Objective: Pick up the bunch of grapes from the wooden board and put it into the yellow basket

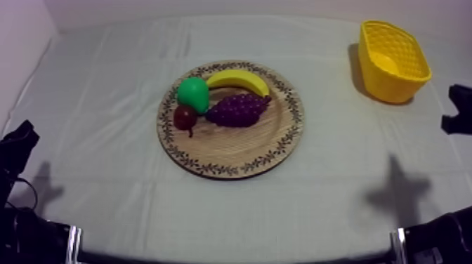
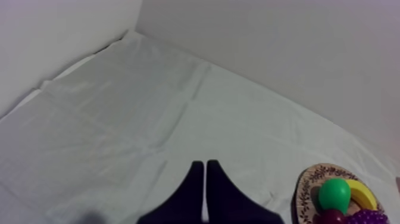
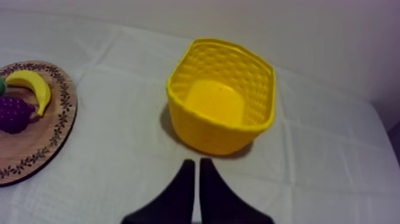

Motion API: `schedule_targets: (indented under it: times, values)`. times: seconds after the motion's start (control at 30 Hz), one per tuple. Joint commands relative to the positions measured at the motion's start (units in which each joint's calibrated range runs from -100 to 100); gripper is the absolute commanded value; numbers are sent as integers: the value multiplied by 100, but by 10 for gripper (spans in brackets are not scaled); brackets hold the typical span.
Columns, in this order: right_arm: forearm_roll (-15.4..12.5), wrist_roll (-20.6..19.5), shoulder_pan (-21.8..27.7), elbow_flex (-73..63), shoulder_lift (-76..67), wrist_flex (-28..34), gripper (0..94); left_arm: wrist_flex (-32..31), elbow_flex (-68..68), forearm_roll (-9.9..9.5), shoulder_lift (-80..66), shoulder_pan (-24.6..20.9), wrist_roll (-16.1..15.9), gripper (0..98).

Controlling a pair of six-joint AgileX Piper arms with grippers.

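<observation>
Step in hand: the very start. Nothing is picked yet. The bunch of grapes (image 1: 239, 110) lies on the wooden board (image 1: 232, 158) at mid-table, just beside the banana (image 1: 239, 78), with the pear (image 1: 193, 93) and the small red fruit (image 1: 185, 116) close at its other end. The yellow basket (image 1: 390, 90) stands well apart from the board at the far right of the cloth, upright and with nothing in it.

My tools: the left gripper (image 2: 205, 162) is clenched on nothing, its fingers lying together as a narrow wedge over bare cloth, the board's edge off to one side. The right gripper (image 3: 196, 159) is likewise closed and empty, pointing at the basket, which sits just ahead of it.

Pose: both arms are raised at their own sides of the table, away from the board; neither reaches in.

Next move, as I judge it: the right arm suits the job, being on the basket's side. It must part its fingers, swing over the board and descend on the grapes from above. The banana and pear crowd the far side, so the fingers should close across the bunch without nudging them.
</observation>
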Motion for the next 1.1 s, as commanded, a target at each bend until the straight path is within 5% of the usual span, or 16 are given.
schedule_targets:
  times: [0.0,1.07]
  values:
    - [-10,80,-49,-954,677,91,6,2,-2,0,3,2,1,1]
    - [-497,654,-1570,-5443,5269,812,6,2,-2,0,3,2,1,1]
